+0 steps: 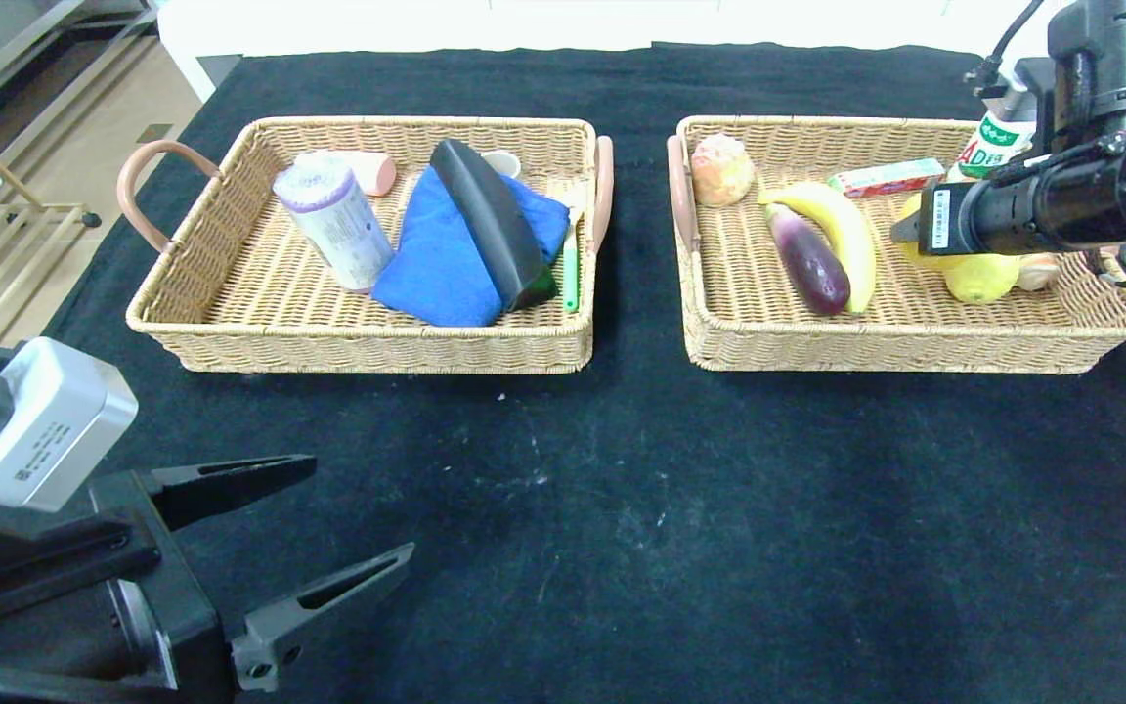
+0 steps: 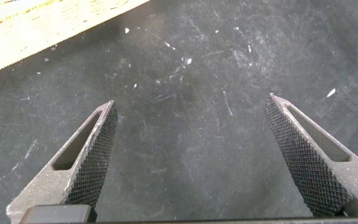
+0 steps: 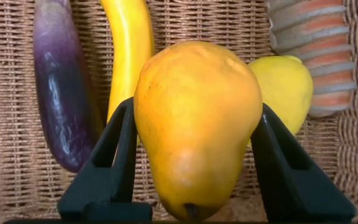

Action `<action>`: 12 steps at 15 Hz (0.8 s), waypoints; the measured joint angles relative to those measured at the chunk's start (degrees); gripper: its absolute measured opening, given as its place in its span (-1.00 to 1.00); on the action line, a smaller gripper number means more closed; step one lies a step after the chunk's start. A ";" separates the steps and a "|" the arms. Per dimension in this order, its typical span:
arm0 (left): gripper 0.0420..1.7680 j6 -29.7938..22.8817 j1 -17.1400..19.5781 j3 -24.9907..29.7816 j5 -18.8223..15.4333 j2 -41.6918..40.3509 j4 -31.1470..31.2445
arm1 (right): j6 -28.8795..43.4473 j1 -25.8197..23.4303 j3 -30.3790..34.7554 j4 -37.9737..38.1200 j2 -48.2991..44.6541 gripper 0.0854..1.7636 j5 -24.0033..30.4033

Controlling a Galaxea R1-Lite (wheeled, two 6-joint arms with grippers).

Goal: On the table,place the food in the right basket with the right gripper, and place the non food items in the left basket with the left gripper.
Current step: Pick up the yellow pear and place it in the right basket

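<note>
My right gripper is shut on a yellow pear, holding it over the inside of the right basket. In the head view the pear is mostly hidden behind my right wrist. An eggplant, a banana, a bread roll, a small box and a yellow lemon-like fruit lie in that basket. The left basket holds a bag roll, a blue cloth, a black case and a green toothbrush. My left gripper hangs open and empty over the near left of the table.
A black cloth covers the table in front of both baskets. A green-labelled bottle stands at the right basket's far right corner. The left wrist view shows the left gripper above bare cloth, with the left basket's wall beyond.
</note>
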 joint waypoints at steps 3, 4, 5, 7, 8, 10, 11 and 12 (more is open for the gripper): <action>0.94 0.00 0.00 0.10 0.00 0.00 0.02 | 0.06 -0.62 0.06 -0.60 1.01 0.24 0.06; 0.94 0.02 0.00 0.10 0.00 0.00 0.11 | 0.11 -0.68 0.06 -0.66 1.23 0.24 0.02; 0.94 0.07 0.00 0.11 -0.05 0.02 0.09 | 0.15 -0.84 0.06 -0.88 1.45 0.24 0.00; 0.94 0.07 0.00 0.10 -0.06 0.07 0.07 | 0.28 -1.10 0.28 -2.61 1.78 0.24 0.11; 0.94 0.07 0.00 0.10 -0.06 0.10 0.09 | 0.30 -1.12 0.55 -2.72 1.84 0.27 0.12; 0.94 0.09 0.00 0.10 -0.05 0.10 0.07 | 0.30 -1.18 0.69 -2.84 1.93 0.44 0.17; 0.94 0.09 0.00 0.10 -0.02 0.10 0.02 | 0.28 -1.16 0.69 -2.89 1.90 0.50 0.20; 0.94 0.09 0.00 0.10 -0.05 0.10 -0.01 | 0.23 -1.12 0.69 -2.89 1.88 0.55 0.22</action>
